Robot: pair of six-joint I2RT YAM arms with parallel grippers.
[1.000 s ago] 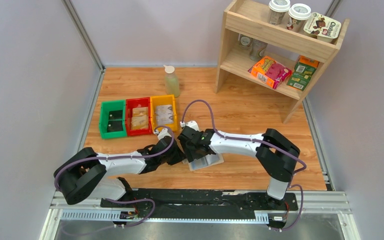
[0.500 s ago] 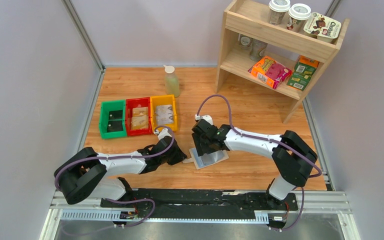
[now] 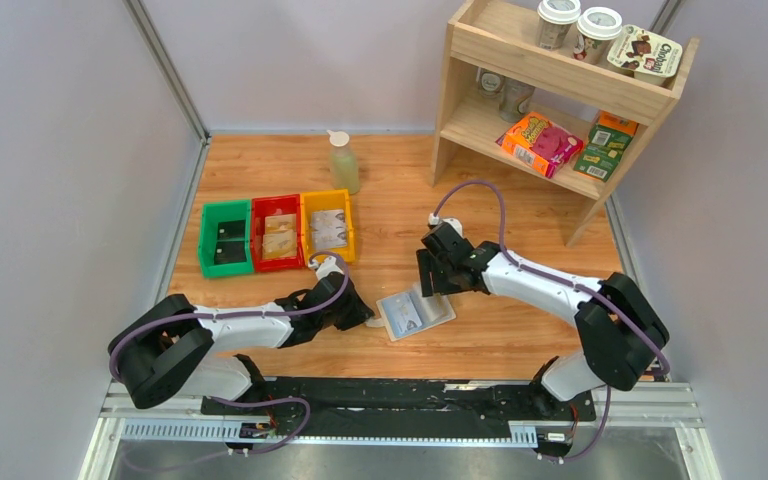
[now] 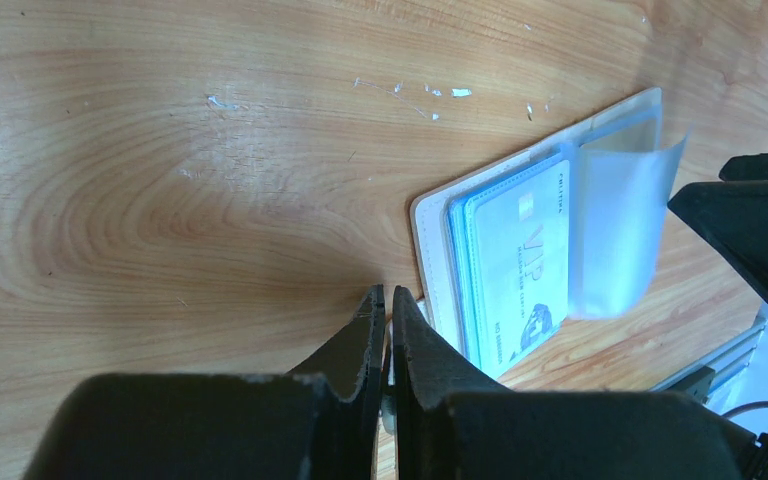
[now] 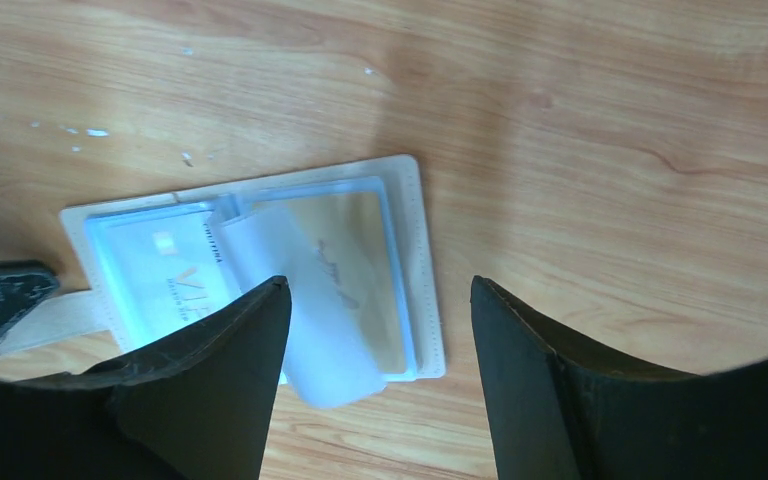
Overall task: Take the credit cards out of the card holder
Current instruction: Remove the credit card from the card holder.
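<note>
Wooden table | card holder open flat | silvery card showing

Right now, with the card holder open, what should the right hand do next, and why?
Probably lower the open right hand onto the VIP card and pinch its edge to slide it out: the left hand grips the card holder by its tab, and cards sit in sleeves.

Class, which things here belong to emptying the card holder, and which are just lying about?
Job: card holder, credit cards inside it, left end effector gripping its tab, open right end effector, three bins holding cards, probably the drop-off.
Lying about: bottle, wooden shelf of snacks and cups.
</note>
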